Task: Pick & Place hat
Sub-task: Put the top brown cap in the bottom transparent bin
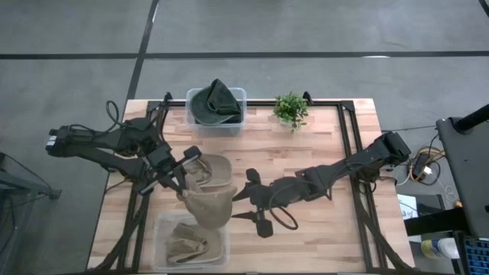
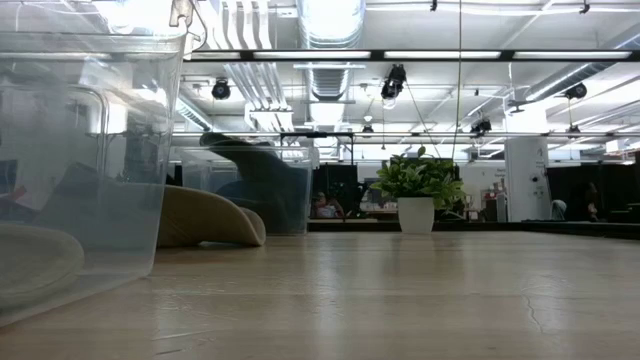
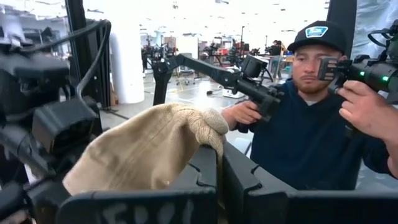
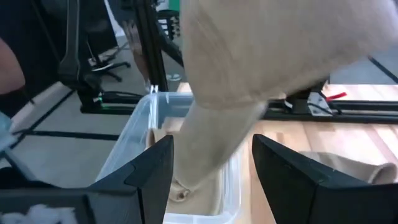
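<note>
While hidden low, left end effector (image 1: pixel 186 163) pinches tan hat (image 1: pixel 209 205) overhead.

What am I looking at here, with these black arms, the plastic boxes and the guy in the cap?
It is a two-armed robot at a wooden table, filmed by four cameras: one overhead, one at table-top level, and one on each wrist.

In the overhead view, the left gripper holds up a tan hat by its edge; the left wrist view shows the cloth pinched between its fingers. The right gripper is open beside the hanging hat, above the table.

Below them a clear bin holds another tan hat. A third tan hat lies on the table. At the far edge, a second bin holds a dark green hat, next to a small potted plant.

The person in the cap is at the near side of the table, gripping two black handles.
</note>
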